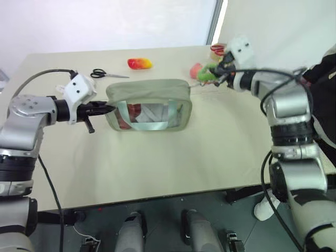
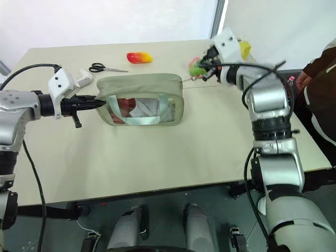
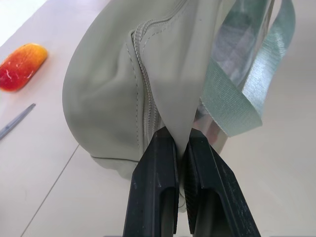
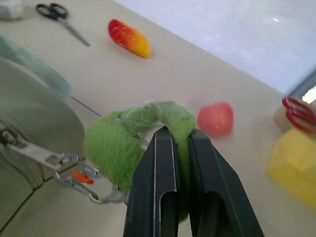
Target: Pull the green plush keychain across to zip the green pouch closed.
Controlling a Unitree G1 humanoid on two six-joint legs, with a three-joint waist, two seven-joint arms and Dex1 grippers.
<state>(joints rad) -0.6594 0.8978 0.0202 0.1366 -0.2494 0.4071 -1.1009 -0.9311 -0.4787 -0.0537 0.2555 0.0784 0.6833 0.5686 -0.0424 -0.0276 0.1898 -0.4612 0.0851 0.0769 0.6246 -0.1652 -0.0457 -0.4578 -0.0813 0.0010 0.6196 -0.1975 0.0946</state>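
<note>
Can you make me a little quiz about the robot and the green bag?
1. True or false: the right gripper is shut on the green plush keychain.
2. What does the left gripper pinch? A) scissors B) the green pouch C) toy fruit
3. Fill in: the black scissors lie on the ____.

Key: 1 true. 2 B. 3 table.
</note>
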